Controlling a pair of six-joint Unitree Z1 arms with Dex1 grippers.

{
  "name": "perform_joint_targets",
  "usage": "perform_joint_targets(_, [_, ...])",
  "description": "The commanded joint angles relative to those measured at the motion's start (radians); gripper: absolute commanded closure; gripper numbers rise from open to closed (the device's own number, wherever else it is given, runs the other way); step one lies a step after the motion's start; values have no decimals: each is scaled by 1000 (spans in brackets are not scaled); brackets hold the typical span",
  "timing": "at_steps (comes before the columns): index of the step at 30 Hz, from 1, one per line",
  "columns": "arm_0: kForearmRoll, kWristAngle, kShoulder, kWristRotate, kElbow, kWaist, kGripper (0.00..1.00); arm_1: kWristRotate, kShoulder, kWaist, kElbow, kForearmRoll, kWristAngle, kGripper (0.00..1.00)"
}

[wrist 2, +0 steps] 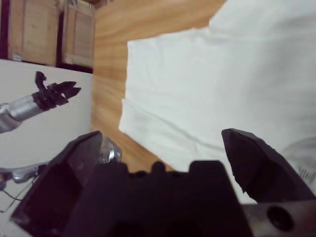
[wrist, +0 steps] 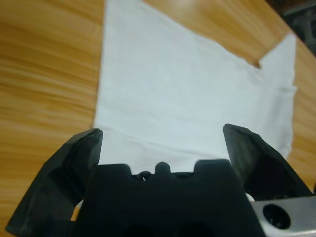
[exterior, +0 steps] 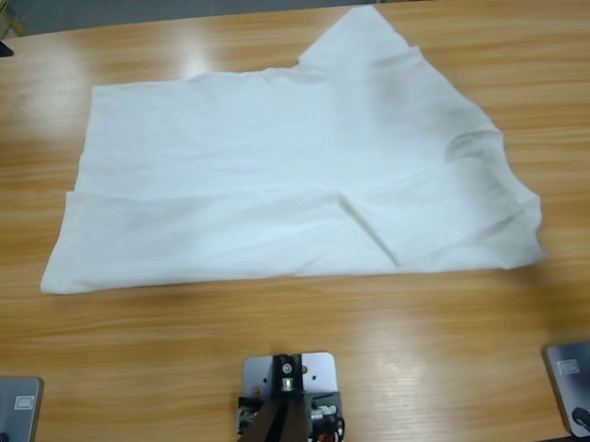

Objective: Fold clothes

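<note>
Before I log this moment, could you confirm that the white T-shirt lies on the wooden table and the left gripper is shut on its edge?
Not quite. The T-shirt does lie on the wooden table, but the left gripper is open and holds nothing: the left wrist view shows its jaws spread wide above the cloth.
</note>
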Motion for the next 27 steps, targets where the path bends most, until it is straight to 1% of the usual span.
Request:
perform_joint_targets(1, [36,-69,232,41,-81,106,54,10,345,-28,-392,167,15,0])
perform_joint_targets(3, [29,-73,274,48,-97,127,55,6,408,-40,-469,197,16,0])
perform_joint_targets(7, [29,-124,362,72,-179,175,50,-12,541,-45,-674,297,25,0])
perform_joint_targets(11, [49,-132,463,107,-295,193,59,-18,701,-45,-947,419,48,0])
perform_joint_targets(13, [72,-132,513,115,-357,194,59,-18,754,-46,-1026,446,53,0])
perform_joint_targets(16, [96,-136,576,122,-426,194,59,-21,799,-47,-1067,459,53,0])
perform_joint_targets(19, [100,-142,615,136,-445,194,59,-51,830,-47,-1112,499,52,0])
perform_joint_targets(22, [98,-183,653,141,-461,196,59,-65,847,-47,-1134,519,48,0])
perform_joint_targets(24, [97,-211,675,141,-466,215,56,-71,849,-47,-1156,532,31,0])
perform_joint_targets(27, [97,-301,698,141,-477,252,55,-82,854,-47,-1175,548,16,0])
